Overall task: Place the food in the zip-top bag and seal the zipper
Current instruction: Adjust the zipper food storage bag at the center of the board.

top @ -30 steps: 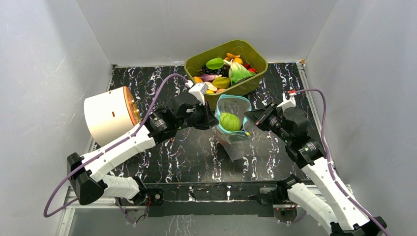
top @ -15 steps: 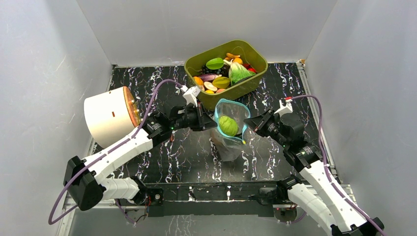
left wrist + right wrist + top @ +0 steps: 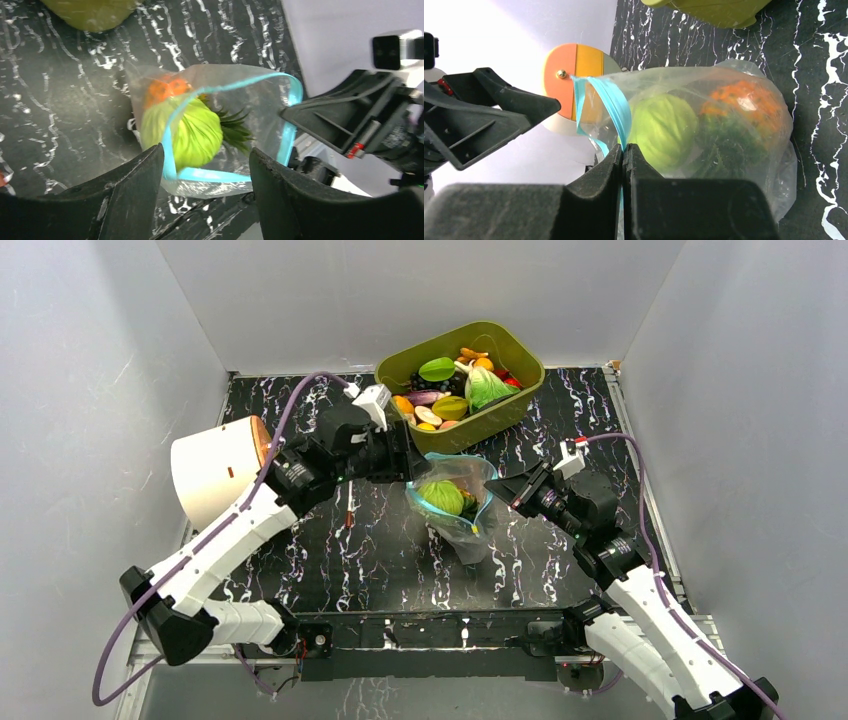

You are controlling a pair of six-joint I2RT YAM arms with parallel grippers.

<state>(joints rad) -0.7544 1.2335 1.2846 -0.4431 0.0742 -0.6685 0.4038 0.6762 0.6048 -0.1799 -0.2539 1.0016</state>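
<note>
Since a second ago the left claw (image 3: pixel 404 458) has let go of the rim and drawn back. The zip-top bag (image 3: pixel 458 512) hangs from the right claw above the tabletop (image 3: pixel 330 540) and leans toward the left arm.

From above, the right claw (image 3: pixel 497 492) holds the bag's right end. The mouth gapes as a loop between the two claws.

In the left wrist view the fingers stand spread, and the zipper (image 3: pixel 220 176) lies just ahead across the gap. The cabbage (image 3: pixel 192 135) and pineapple (image 3: pixel 167 89) sit inside the bag. Whether either finger touches the strip is hard to tell.

In the right wrist view the jaws are pressed together on the zipper's near end, and the strip runs away toward the left claw. Its long axis therefore spans claw to claw, and the left claw is the nearer to its free end.
</note>
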